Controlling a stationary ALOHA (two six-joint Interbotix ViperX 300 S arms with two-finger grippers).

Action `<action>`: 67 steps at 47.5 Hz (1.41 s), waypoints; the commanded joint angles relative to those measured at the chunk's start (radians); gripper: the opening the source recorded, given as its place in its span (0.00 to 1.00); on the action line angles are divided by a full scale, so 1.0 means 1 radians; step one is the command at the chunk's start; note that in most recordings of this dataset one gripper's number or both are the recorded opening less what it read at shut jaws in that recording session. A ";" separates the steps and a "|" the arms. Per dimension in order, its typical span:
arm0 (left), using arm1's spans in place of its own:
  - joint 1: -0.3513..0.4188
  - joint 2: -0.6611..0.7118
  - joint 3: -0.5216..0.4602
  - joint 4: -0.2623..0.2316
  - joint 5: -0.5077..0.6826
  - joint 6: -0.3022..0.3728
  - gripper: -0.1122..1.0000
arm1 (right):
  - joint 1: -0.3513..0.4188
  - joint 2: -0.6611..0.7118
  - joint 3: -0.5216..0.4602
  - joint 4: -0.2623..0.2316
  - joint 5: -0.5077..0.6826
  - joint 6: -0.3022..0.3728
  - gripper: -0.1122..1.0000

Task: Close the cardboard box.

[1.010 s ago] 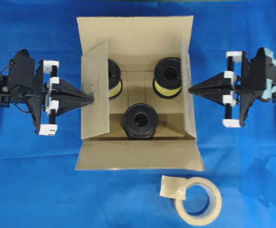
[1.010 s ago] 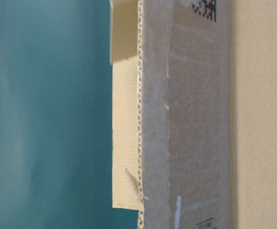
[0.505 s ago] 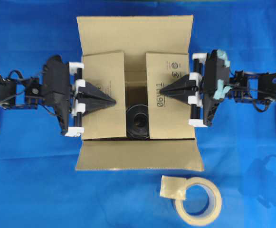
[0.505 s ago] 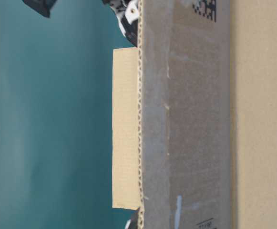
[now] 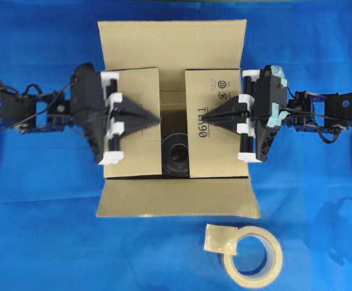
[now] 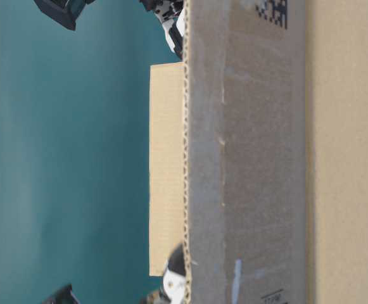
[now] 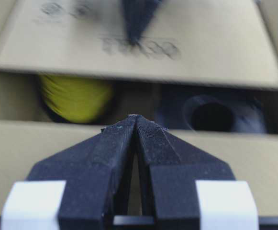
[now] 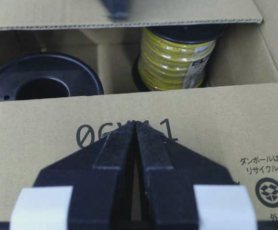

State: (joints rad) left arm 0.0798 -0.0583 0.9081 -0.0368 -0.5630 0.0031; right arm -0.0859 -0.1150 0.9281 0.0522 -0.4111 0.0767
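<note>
1. Brown corrugated walls frame the cardboard box (image 5: 172, 42), which sits mid-table between my arms; both side flaps are down, the long flaps not yet folded.
2. My left gripper (image 5: 157, 120) and right gripper (image 5: 203, 116) have their jaws pressed together, gripping nothing, their tips resting on the flaps.
3. Next, I judge, comes lifting clear and folding the near flap (image 5: 176, 197).
4. Only the right wrist view shows the yellow spool (image 8: 179, 48) sharply.

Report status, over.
Both grippers, left and right, shut, pressing side flaps down. Large brown cardboard box: front, back flaps open. No obstruction seen.
</note>
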 commanded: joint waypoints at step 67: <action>0.173 0.258 -0.298 0.000 -0.002 0.106 0.10 | 0.009 -0.008 -0.020 0.005 -0.005 0.005 0.10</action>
State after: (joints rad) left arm 0.2500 0.2102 0.6243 -0.0368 -0.5614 0.1104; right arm -0.0798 -0.1150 0.9265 0.0537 -0.4111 0.0798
